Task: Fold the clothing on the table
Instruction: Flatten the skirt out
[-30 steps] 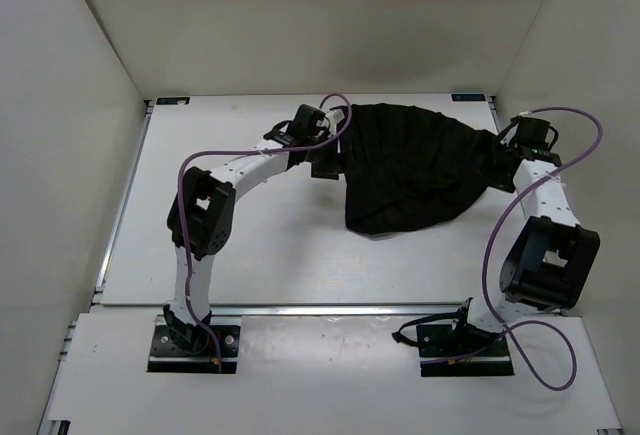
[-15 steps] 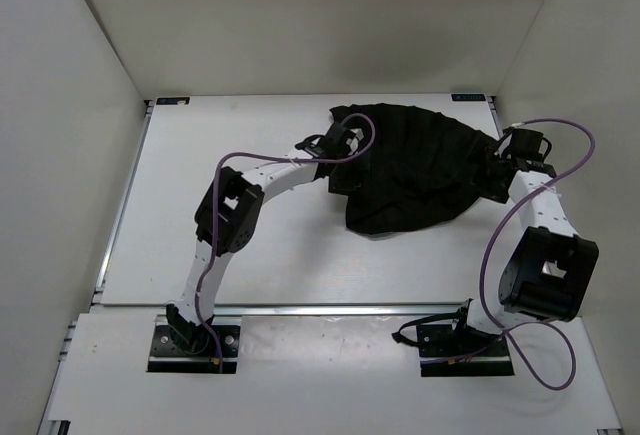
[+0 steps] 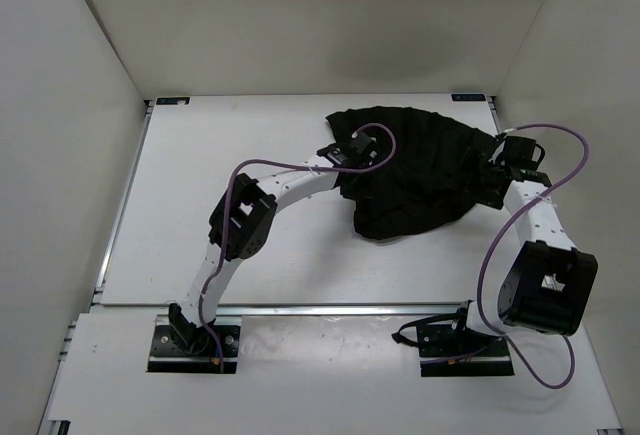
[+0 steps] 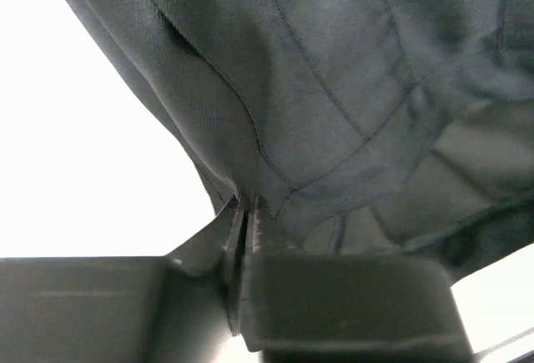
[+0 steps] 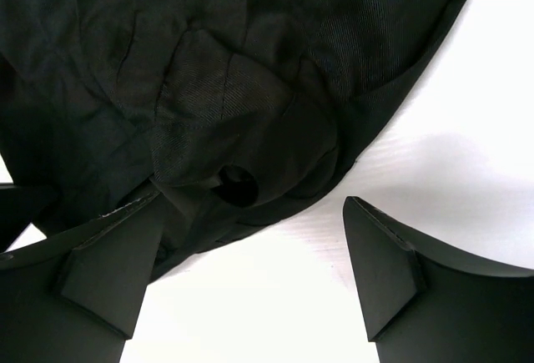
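A: Where's the clothing (image 3: pixel 415 170)?
B: On the table (image 3: pixel 200 205), far right part. Left pincer (image 4: pixel 247 213) pinches it tight. Right pincer (image 5: pixel 254 204) is wide apart, nr table's right side.

The clothing (image 3: pixel 420 170) on the far right part of the table (image 3: pixel 200 205), left fingers (image 4: pixel 342 296) at its left edge, closed on a fold of it, right fingers (image 5: pixel 108 271) at its right edge, spread apart with the hem between them
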